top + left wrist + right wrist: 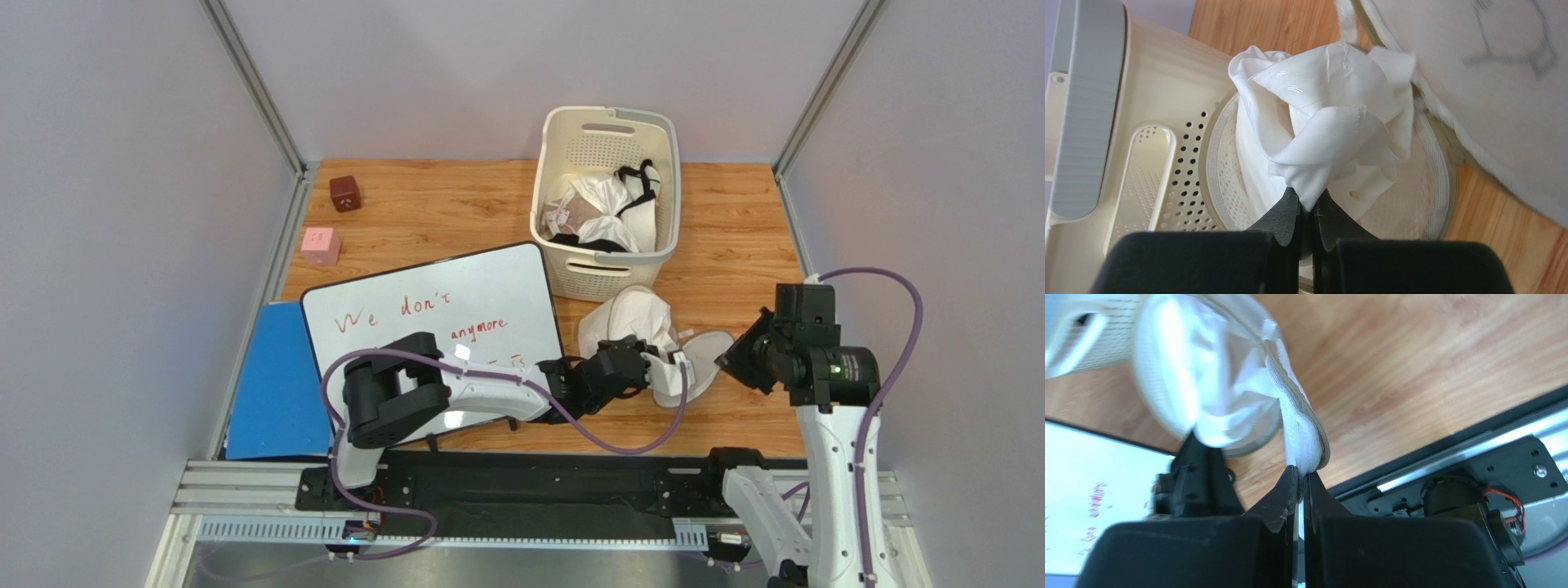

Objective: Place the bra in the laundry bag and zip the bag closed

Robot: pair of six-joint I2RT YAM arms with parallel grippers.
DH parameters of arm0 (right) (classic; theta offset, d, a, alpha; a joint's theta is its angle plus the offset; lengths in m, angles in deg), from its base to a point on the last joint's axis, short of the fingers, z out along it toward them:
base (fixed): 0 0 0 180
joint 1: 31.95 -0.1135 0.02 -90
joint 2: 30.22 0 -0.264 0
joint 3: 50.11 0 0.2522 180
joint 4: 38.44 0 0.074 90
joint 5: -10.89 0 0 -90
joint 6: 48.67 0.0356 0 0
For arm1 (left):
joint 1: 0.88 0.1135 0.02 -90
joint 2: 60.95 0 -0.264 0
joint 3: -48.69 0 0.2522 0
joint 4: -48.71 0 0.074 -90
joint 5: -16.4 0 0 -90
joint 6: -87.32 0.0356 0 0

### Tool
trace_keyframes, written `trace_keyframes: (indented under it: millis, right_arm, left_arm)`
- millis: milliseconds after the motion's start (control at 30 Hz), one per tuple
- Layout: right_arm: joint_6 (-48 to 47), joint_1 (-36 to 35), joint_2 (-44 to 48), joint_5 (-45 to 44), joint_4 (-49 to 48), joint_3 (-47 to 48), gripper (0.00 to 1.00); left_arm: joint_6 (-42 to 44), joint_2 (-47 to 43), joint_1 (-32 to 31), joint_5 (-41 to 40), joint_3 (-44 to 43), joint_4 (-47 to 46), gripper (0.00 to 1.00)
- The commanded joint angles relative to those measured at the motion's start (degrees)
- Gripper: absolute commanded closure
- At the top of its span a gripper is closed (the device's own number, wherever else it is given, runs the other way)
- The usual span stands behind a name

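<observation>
The left arm [491, 392] stretched low across the table [429, 208], its left gripper [1308, 207] pinching the bra [1321, 122] over the open laundry bag [1419, 196]. The right gripper [1301, 476] pinched the bag's rim.

Pale lilac walls [123, 184] (evenly lit) enclose a wooden tabletop [454, 208] edged by aluminium posts [252, 80].
</observation>
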Motion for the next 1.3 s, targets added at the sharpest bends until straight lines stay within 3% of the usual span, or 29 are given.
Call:
trace_keyframes:
  millis: [0,200,533,567,667,767,1033,1100,1133,1267]
  right_arm:
    - [-4.42,-0.7,-0.22,2.62,8.83,7.8,1.0]
    - [-6.09,-0.7,-1.36,7.2,12.43,13.17,1.0]
    - [-6.35,-0.7,-1.72,8.95,11.64,13.44,1.0]
    - [-6.35,-0.7,-1.8,8.96,11.47,13.53,1.0]
    - [-6.35,-0.7,-2.07,9.04,11.29,13.88,1.0]
    - [-6.35,-0.7,-1.98,8.96,11.38,13.88,1.0]
    - [-6.53,-0.7,-1.89,8.69,11.2,13.35,1.0]
    - [-6.44,-0.7,-1.89,8.78,11.11,13.35,1.0]
    - [-6.53,-0.7,-1.89,8.78,11.03,13.26,1.0]
    - [-6.44,-0.7,-1.98,8.69,10.85,13.18,1.0]
  left_arm:
    - [5.18,0.23,-1.13,-4.25,1.88,-6.67,1.0]
    - [6.6,2.59,-1.66,-4.26,2.15,-8.78,1.0]
    - [7.56,7.7,-3.06,-3.29,-0.22,-7.48,0.98]
    - [7.21,7.61,-3.06,-3.2,-0.57,-6.34,0.96]
    - [4.24,5.08,-2.71,-1.54,-0.93,-1.85,0.7]
    - [0.89,2.0,-2.01,2.24,-1.19,2.63,0.56]
    - [-3.86,-4.07,-1.31,7.52,-0.06,8.79,0.49]
    - [-4.21,-5.48,-1.22,7.96,0.3,10.28,0.39]
    - [-4.13,-5.92,-1.13,8.4,0.56,10.81,0.3]
    - [-4.57,-8.82,-0.78,11.38,1.71,12.48,0.29]
